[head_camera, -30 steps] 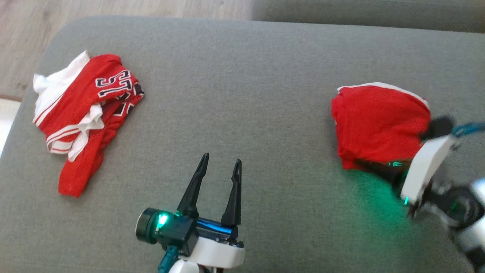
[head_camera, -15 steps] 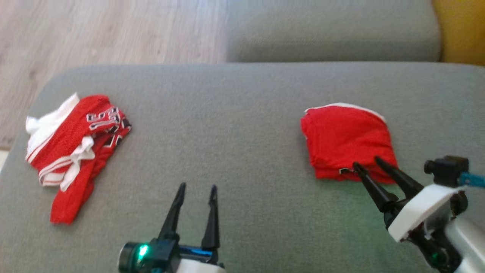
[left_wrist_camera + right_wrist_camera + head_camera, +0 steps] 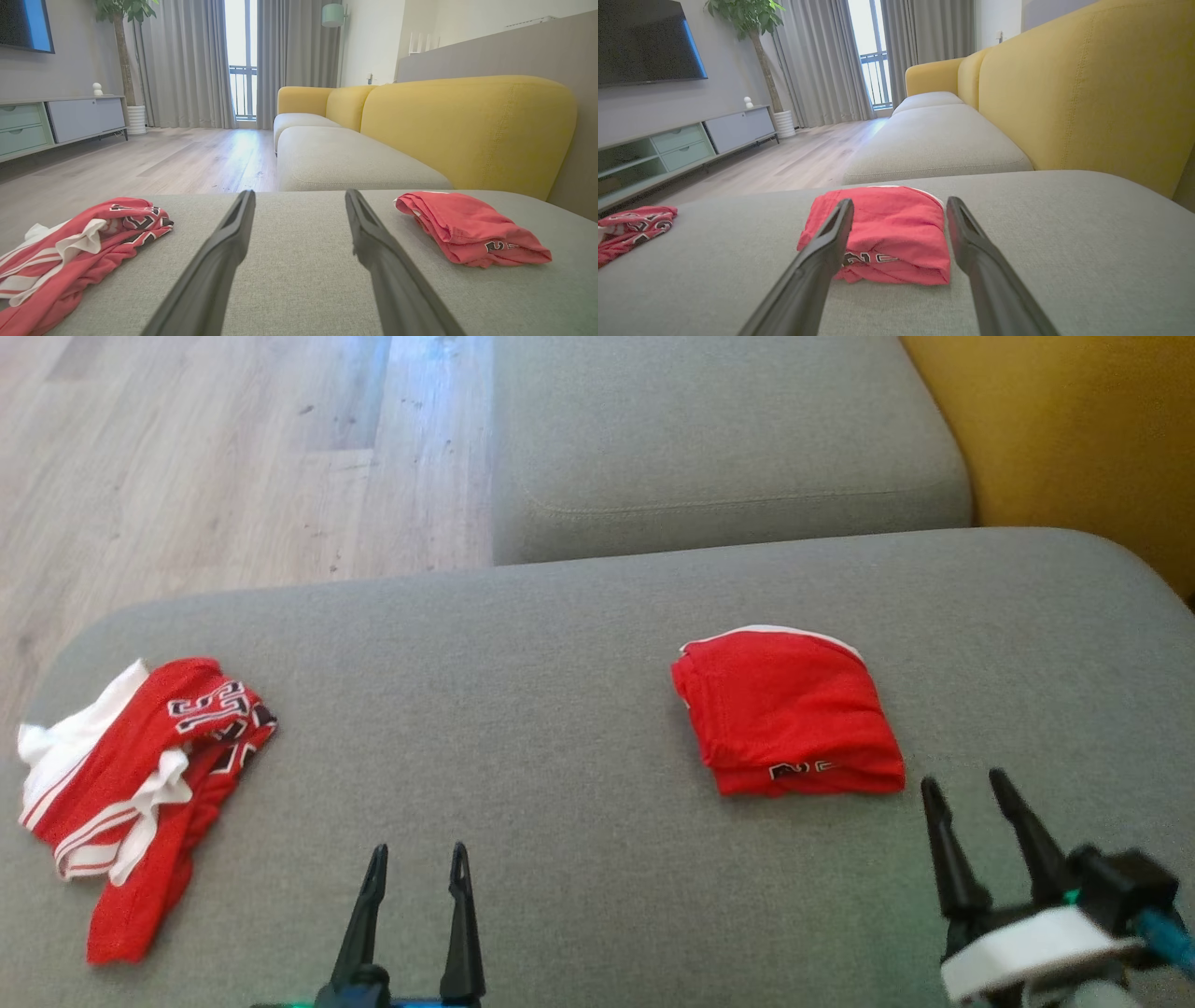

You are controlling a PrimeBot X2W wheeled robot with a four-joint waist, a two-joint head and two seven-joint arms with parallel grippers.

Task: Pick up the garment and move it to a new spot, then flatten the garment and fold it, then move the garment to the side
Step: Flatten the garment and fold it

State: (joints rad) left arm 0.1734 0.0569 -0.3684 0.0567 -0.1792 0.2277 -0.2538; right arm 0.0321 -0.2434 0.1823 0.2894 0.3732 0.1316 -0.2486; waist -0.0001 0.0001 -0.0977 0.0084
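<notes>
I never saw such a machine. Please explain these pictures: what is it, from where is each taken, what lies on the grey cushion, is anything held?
It is a robot with two arms, each ending in a gripper with two fingers. One picture looks down from its head at the left gripper and right gripper. The other two come from wrist cameras, looking along the fingers. On the grey cushion lie a folded red garment, at right, and a crumpled red-and-white garment, at left. Both grippers are open and empty.
</notes>
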